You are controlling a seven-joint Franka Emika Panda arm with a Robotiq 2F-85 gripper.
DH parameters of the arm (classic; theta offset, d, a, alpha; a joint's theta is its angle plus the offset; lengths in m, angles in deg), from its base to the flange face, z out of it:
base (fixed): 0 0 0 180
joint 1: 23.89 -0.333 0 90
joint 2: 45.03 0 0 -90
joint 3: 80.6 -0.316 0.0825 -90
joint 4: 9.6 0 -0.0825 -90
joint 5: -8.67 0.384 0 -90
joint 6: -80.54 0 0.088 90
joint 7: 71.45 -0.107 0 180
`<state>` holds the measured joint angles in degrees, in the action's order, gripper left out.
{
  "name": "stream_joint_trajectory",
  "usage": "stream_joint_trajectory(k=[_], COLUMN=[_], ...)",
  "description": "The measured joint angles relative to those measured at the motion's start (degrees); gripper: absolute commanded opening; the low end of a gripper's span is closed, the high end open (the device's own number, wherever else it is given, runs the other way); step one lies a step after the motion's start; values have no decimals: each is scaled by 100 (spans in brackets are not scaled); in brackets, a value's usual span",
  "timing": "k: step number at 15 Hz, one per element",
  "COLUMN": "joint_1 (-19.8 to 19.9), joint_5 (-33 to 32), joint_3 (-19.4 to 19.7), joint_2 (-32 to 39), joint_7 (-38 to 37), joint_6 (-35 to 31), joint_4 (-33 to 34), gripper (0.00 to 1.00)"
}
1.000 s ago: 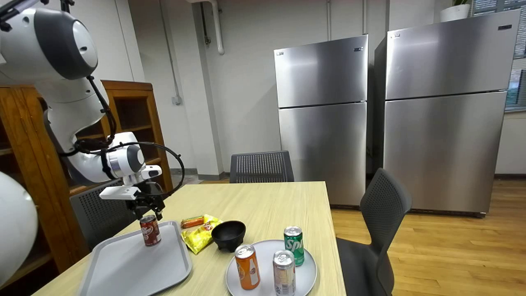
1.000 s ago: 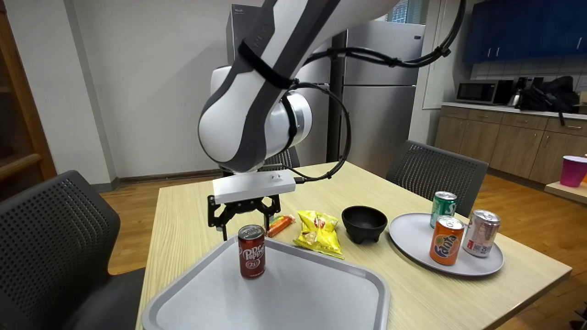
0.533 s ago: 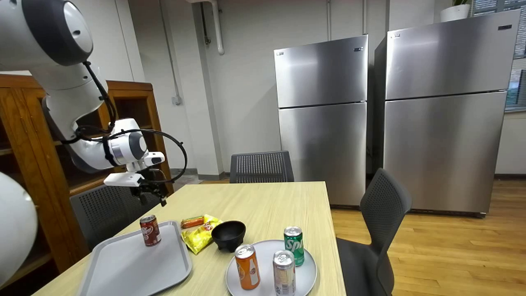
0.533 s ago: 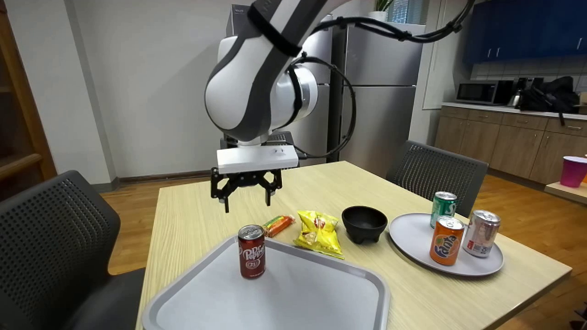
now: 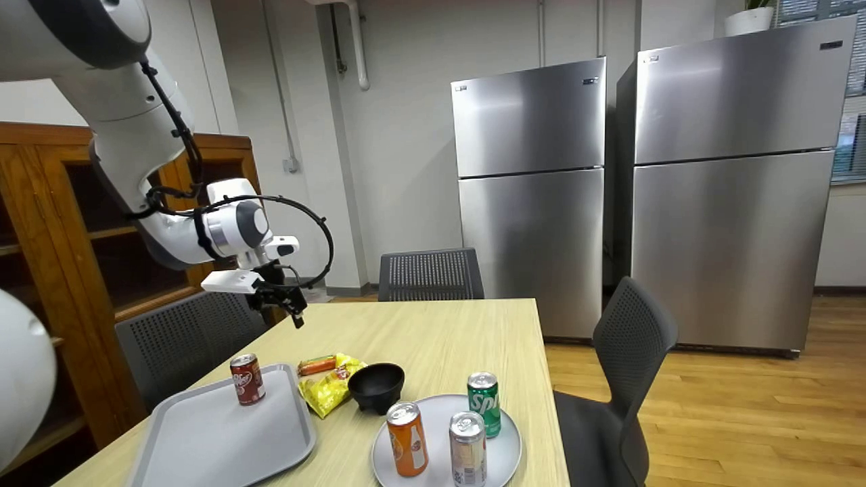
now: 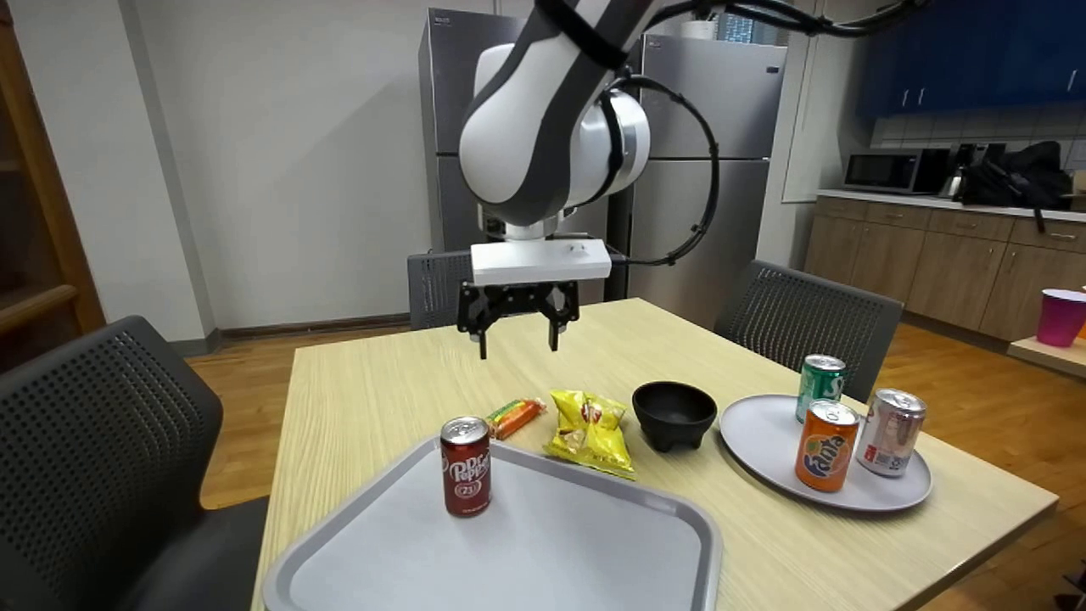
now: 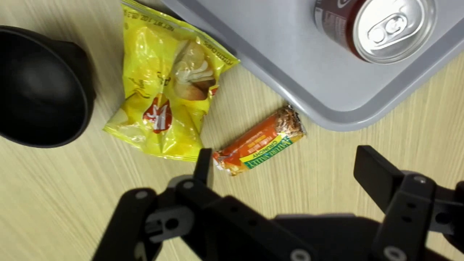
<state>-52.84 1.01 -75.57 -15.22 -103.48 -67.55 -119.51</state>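
Table (image 5: 440, 338), pale wood, one. Refrigerators (image 5: 531, 210), stainless, two: at one and two o'clock from it in an exterior view. Cabinet (image 5: 47, 230), brown wood with shelves: at ten o'clock.

Gripper (image 6: 518, 346), black, one: raised in the air over the table; jaws spread wide, released. Position in an exterior view: twelve o'clock from the snack bar (image 6: 516, 417), well apart from it.

Snack bar, particulars: orange wrapper, green and yellow label reading Nature Valley Crunchy; lies on the table close by a rounded corner of the tray (image 6: 551, 543); whether they touch cannot be told. Wrist view, bar taken as centre of the dial:
– Potato chip bag (image 7: 163, 79), yellow, lying on the table: ten o'clock, near.
– Tray, gray: one o'clock.
– Dr Pepper can (image 6: 467, 467), dark red, upright on the tray: half past one.
– Bowl (image 6: 674, 420), black: between nine and ten, beyond the bag.

Plate (image 6: 764, 433), gray, round: half past three from the bowl in an exterior view. Borne on it, all upright: green can (image 6: 820, 386), at twelve; silver can (image 6: 891, 433), at three; Fanta can (image 6: 827, 445), orange, at six.
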Motion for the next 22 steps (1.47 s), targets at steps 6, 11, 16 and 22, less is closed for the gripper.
stream_joint_trajectory(k=[6, 11, 16, 22], joint_1=[398, 877, 1500, 2146], joint_5=[-120, -149, -146, -143], joint_3=[114, 112, 97, 86], joint_2=[-603, -1169, -1623, -2076], joint_7=[-34, 97, 758, 1831], joint_6=[-1, -1, -2, -3], joint_4=[-853, -1623, -2193, -2736], gripper=[100, 100, 100, 100])
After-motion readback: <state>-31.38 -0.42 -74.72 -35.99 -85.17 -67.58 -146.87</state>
